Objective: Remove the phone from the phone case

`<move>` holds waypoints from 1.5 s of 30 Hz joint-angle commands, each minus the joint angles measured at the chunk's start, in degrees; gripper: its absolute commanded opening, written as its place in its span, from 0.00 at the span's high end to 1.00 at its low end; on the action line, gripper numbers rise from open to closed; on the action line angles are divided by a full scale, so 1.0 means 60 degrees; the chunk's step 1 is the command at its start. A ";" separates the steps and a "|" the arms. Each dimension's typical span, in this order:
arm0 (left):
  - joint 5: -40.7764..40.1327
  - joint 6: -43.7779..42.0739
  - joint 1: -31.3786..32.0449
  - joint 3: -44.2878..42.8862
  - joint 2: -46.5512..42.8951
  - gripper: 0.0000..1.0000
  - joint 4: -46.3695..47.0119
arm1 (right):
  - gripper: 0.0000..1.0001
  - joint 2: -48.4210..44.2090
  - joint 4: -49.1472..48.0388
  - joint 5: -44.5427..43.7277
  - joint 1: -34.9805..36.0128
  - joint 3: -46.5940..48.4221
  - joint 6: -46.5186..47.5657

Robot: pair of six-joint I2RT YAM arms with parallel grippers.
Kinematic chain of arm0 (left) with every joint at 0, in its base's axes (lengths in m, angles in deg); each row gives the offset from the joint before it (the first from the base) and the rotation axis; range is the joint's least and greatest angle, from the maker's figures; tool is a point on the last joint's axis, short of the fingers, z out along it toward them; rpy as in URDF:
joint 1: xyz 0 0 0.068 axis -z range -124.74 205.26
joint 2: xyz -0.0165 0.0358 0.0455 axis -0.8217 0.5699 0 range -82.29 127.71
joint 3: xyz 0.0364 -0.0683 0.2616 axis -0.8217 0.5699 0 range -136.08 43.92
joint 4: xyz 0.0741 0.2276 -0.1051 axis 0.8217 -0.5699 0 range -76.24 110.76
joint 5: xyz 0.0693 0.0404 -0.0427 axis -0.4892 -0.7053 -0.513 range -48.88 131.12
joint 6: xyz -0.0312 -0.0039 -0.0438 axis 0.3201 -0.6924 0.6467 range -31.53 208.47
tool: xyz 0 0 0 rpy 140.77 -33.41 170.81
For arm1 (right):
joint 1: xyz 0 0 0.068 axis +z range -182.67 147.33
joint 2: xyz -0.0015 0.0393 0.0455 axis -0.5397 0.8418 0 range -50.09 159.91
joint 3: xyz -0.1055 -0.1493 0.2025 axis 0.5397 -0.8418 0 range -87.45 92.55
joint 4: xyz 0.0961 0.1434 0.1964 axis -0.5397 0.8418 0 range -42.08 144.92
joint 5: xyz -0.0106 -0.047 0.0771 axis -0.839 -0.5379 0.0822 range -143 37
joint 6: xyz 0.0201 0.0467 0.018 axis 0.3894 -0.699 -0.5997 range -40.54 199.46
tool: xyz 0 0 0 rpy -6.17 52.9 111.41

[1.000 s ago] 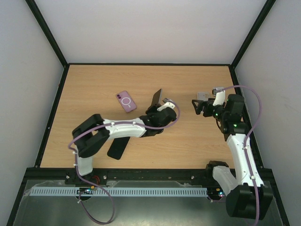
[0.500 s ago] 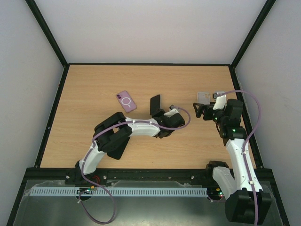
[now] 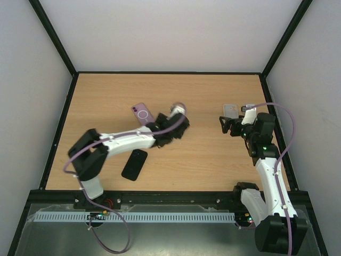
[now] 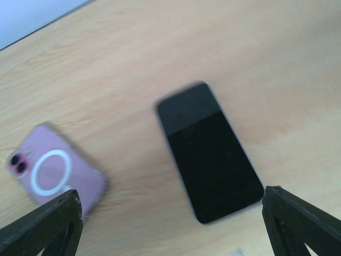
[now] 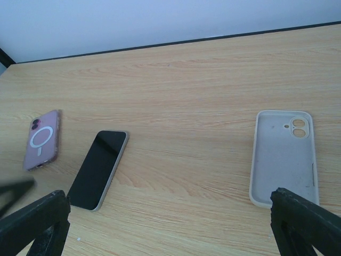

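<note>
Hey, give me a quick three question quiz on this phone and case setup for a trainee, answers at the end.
1. True or false: the pale case near the right hand has a phone in it.
2. Which thing lies on the table beside the black phone? A, the purple phone; B, a mug; C, a pen.
3. Fill in: the left hand, over the black phone, is ___ and holds nothing.
Key: 1 false, the case is empty. 2 A. 3 open.
</note>
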 commanded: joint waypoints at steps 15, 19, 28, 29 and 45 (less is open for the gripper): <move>0.3344 0.5590 -0.5009 -0.2604 0.1395 0.00 -0.4290 | 0.01 -0.0314 -0.0217 -0.0007 -0.0010 -0.0076 0.0087; 0.3432 0.5966 -0.5458 -0.3107 0.1913 0.00 -0.4792 | 0.01 -0.0352 -0.0218 0.0029 -0.0009 -0.0078 0.0088; 0.4069 0.6125 -0.5988 -0.4444 0.3332 0.00 -0.5325 | 0.01 -0.0367 -0.0218 0.0032 -0.0002 -0.0084 0.0108; 0.4059 0.6140 -0.6003 -0.4606 0.3457 0.00 -0.5381 | 0.01 -0.0356 -0.0218 0.0018 -0.0009 -0.0084 0.0111; 0.4328 0.6549 -0.6151 -0.6273 0.4918 0.06 -0.6739 | 0.02 -0.0305 -0.0219 0.0060 -0.0009 -0.0099 0.0103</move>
